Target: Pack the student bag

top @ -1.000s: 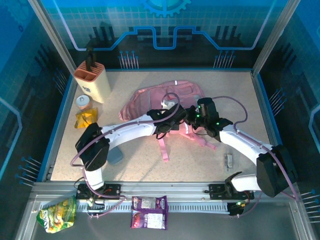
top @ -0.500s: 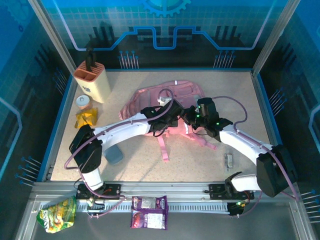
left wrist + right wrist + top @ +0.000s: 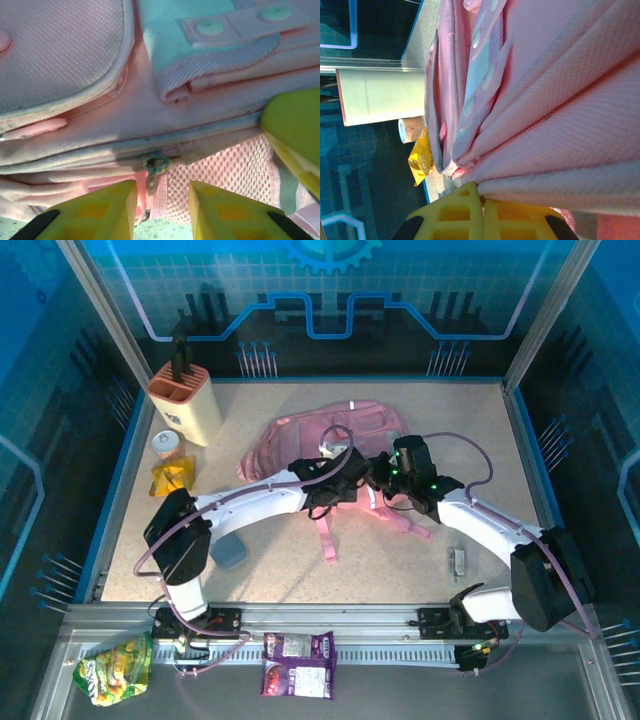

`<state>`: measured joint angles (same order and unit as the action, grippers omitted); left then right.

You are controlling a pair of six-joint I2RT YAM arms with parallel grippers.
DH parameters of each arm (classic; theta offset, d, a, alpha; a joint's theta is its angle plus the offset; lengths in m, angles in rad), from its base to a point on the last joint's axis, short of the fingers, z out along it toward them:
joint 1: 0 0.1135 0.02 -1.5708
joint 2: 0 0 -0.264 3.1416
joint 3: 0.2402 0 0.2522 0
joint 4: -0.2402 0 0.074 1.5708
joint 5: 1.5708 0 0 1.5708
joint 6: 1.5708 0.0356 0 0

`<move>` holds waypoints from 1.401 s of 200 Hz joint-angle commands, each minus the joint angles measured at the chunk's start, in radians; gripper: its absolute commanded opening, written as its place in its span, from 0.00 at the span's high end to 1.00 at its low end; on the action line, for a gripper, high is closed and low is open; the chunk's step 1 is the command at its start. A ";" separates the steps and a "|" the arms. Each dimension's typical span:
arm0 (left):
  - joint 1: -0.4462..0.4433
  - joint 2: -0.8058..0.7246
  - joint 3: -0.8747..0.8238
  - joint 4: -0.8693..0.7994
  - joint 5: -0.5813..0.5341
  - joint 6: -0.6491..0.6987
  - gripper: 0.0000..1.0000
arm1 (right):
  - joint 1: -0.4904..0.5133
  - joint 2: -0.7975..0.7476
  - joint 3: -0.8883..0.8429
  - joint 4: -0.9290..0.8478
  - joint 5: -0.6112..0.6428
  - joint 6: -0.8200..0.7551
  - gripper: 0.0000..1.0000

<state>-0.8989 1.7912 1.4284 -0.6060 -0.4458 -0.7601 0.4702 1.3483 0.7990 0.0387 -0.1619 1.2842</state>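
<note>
Student bag [image 3: 300, 435] on speckled beige table [image 3: 470, 425] (blue-lit enclosure [image 3: 330, 300] all around)

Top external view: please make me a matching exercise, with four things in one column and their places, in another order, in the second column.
Things:
1. student bag
2. purple snack packet
3. green snack packet
4. yellow packet

Places:
A. metal rail, left end
B. middle of the table
C. on the table, near its left edge
D. metal rail, near its middle

Pairs: 1-B; 2-D; 3-A; 4-C
</note>
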 commanded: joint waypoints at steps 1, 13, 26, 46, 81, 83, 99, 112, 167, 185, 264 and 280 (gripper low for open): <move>0.003 0.034 0.038 -0.049 -0.034 -0.004 0.67 | 0.003 -0.011 0.011 0.083 -0.022 0.006 1.00; 0.004 0.044 0.035 -0.050 -0.040 -0.013 0.67 | 0.002 -0.012 0.010 0.081 -0.021 0.005 1.00; 0.007 0.050 0.035 -0.046 -0.045 -0.013 0.68 | 0.001 -0.010 0.014 0.083 -0.024 0.005 1.00; 0.014 0.057 0.041 -0.048 -0.063 -0.014 0.69 | 0.000 -0.002 0.024 0.079 -0.031 0.003 1.00; 0.028 0.069 0.038 -0.008 -0.073 -0.014 0.78 | 0.002 -0.008 0.020 0.082 -0.028 0.007 1.00; 0.027 0.069 0.039 -0.006 -0.073 -0.013 0.78 | 0.003 -0.009 0.019 0.082 -0.027 0.006 1.00; 0.028 0.078 0.048 0.006 -0.073 -0.001 0.83 | 0.001 -0.012 0.021 0.078 -0.025 0.003 1.00; 0.032 0.077 0.046 0.025 -0.057 0.021 0.90 | 0.000 -0.016 0.023 0.068 -0.023 -0.003 1.00; 0.067 -0.048 -0.058 0.057 0.082 0.040 1.00 | -0.025 -0.038 0.008 0.051 -0.020 -0.027 1.00; 0.075 -0.107 -0.093 0.025 0.075 0.035 1.00 | -0.041 -0.050 0.007 0.044 -0.023 -0.045 1.00; 0.108 -0.163 -0.181 -0.175 0.065 0.149 1.00 | -0.161 -0.004 0.107 -0.051 -0.095 -0.183 1.00; 0.125 -0.159 -0.193 -0.198 0.043 0.141 1.00 | -0.180 0.009 0.138 -0.086 -0.117 -0.213 1.00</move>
<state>-0.8051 1.6535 1.2762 -0.6342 -0.3202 -0.6430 0.3496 1.3483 0.8444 -0.0532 -0.2958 1.1492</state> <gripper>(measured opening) 0.051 0.063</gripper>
